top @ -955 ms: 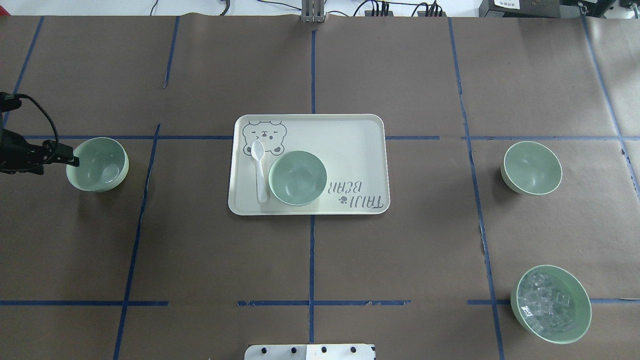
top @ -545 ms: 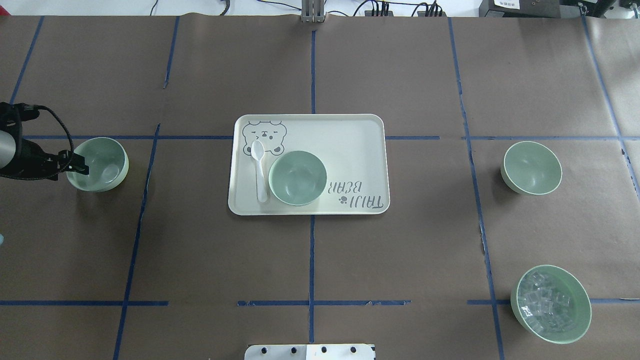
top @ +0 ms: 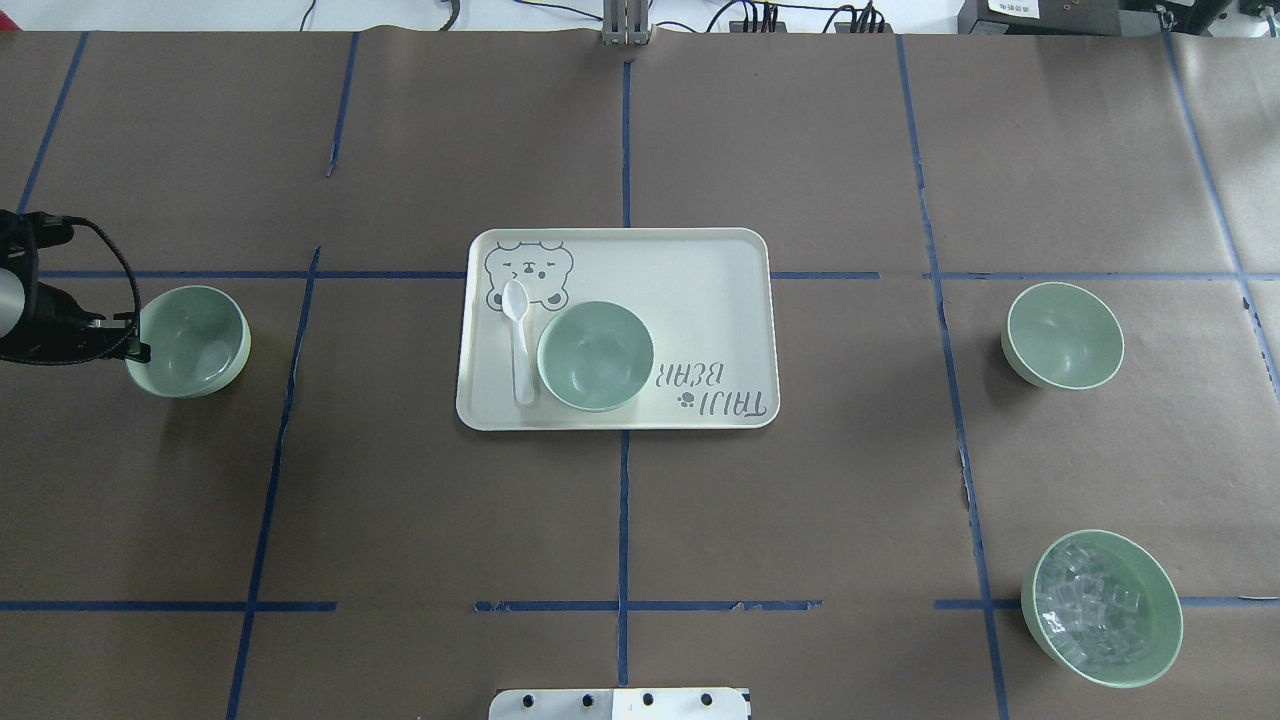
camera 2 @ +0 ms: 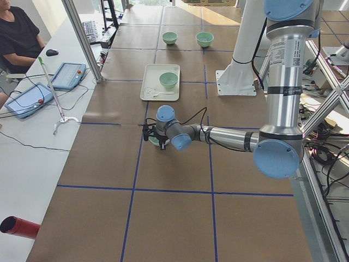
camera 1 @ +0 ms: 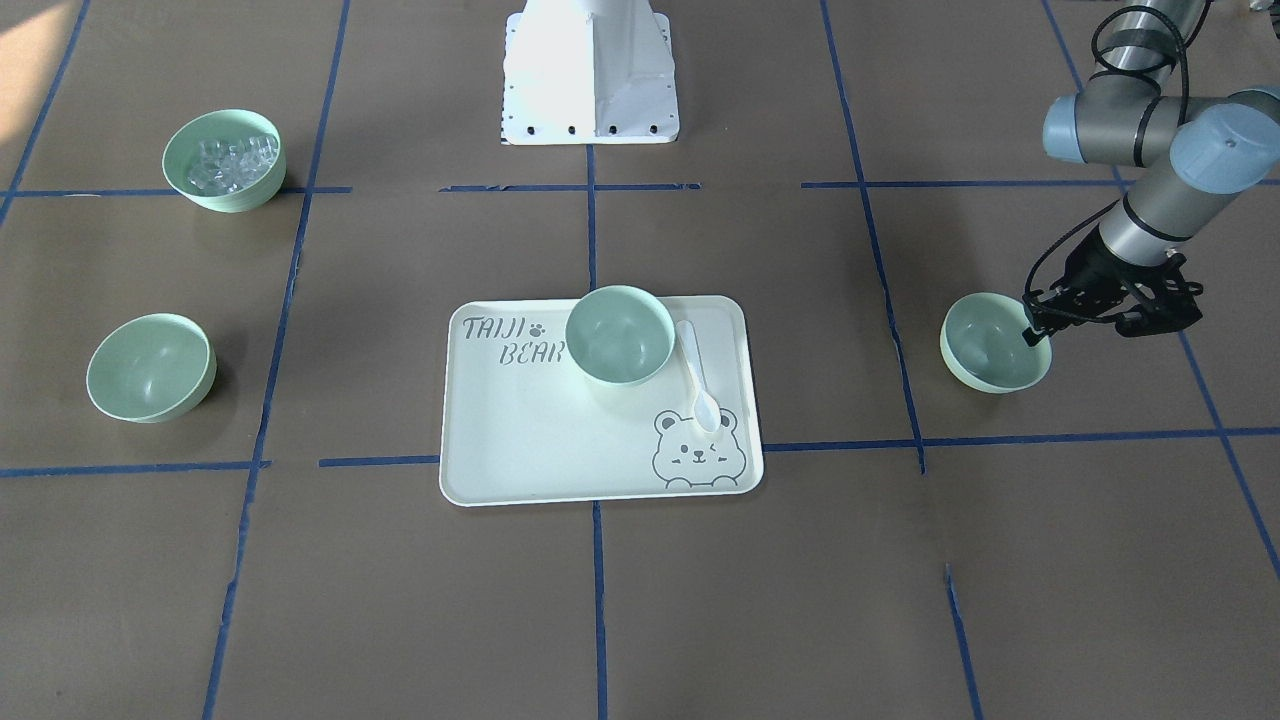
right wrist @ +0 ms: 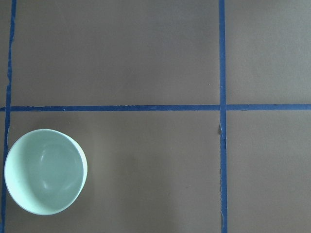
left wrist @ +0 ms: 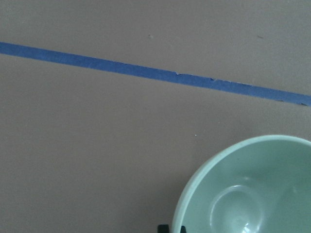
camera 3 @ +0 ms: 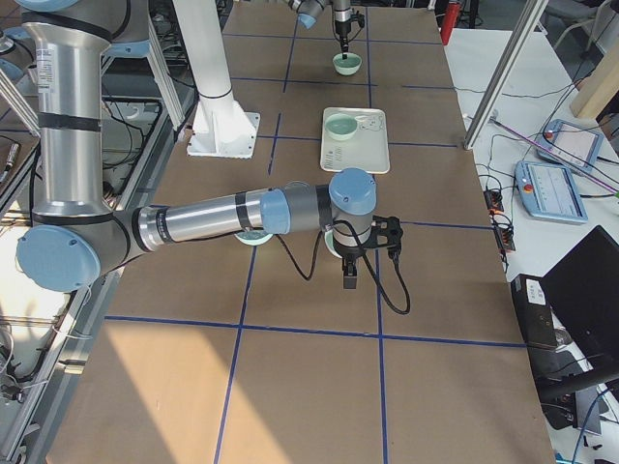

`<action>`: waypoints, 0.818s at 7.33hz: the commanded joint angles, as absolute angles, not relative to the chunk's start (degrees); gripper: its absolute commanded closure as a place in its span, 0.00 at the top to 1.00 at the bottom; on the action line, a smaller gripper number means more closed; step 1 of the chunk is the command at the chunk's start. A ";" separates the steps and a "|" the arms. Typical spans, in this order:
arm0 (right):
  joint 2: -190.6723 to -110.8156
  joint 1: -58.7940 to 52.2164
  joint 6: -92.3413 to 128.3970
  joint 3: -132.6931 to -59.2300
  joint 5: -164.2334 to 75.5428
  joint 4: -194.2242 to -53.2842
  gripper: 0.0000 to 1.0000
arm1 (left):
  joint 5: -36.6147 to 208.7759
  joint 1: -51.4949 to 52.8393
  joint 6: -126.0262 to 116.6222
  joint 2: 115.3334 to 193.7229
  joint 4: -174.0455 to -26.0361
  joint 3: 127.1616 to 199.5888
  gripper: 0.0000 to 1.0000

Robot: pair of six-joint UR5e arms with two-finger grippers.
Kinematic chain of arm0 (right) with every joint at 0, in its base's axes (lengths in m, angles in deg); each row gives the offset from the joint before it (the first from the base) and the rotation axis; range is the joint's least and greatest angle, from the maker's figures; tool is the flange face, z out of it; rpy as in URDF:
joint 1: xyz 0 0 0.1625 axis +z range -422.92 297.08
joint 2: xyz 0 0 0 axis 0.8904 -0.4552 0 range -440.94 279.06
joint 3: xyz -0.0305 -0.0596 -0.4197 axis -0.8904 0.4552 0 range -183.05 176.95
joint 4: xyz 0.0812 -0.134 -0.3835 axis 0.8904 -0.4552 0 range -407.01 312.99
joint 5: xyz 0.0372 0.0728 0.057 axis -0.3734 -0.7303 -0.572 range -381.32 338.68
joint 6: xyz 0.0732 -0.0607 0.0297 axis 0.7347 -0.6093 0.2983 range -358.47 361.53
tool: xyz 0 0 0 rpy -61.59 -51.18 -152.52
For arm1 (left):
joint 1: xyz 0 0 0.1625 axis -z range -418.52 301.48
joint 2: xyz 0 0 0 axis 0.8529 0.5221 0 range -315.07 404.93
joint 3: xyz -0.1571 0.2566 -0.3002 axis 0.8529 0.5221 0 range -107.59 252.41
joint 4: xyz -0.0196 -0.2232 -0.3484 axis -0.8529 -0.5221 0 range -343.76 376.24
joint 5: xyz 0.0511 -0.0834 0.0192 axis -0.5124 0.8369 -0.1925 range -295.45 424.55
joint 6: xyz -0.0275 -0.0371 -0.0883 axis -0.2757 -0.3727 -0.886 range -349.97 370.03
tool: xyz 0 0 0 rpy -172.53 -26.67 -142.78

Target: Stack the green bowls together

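Now the left tool [camera 1: 1035,328] is clenched on the rim of the nearest green bowl [camera 1: 990,345]. One finger sits inside the wall and one outside, with the rim pinched between them. That bowl is at the robot's left end of the worktop [camera 1: 800,600], well apart from the tray [camera 1: 520,450]. The tool grips the bowl's outer side, the side away from the tray. Whether the bowl's base touches the worktop, I cannot tell.

A one-sided rim pinch will likely let the bowl hang and tilt, so a slow, straight lift seems wise before any sideways travel. The carry should pass above the tray's lip and keep off the spoon [camera 1: 695,375] that lies just beside the tray bowl [camera 1: 620,335]. Centring over that bowl and lowering until the two nest, before the tool lets go, should avoid a skewed stack.

The third bowl [camera 1: 150,367] waits far off at the other end. The right tool [camera 3: 348,280] hangs near it; whether it is released or clenched, I cannot tell.
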State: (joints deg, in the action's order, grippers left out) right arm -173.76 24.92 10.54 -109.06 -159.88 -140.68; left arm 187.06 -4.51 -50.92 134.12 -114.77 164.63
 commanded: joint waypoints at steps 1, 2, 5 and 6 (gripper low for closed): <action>-173.49 22.00 10.75 -108.96 -159.06 -140.61 1.00 | 197.28 2.41 -50.79 134.23 -114.19 165.75 0.00; -171.31 18.41 14.67 -108.35 -157.31 -140.61 1.00 | 199.70 4.91 -50.88 134.93 -112.80 166.88 0.00; -170.05 8.13 30.31 -103.36 -152.38 -125.56 1.00 | 197.02 5.02 -59.95 149.21 -88.74 176.28 0.00; -170.14 5.22 32.09 -102.12 -151.06 -123.23 1.00 | 194.30 2.32 -68.81 153.26 -88.53 176.29 0.00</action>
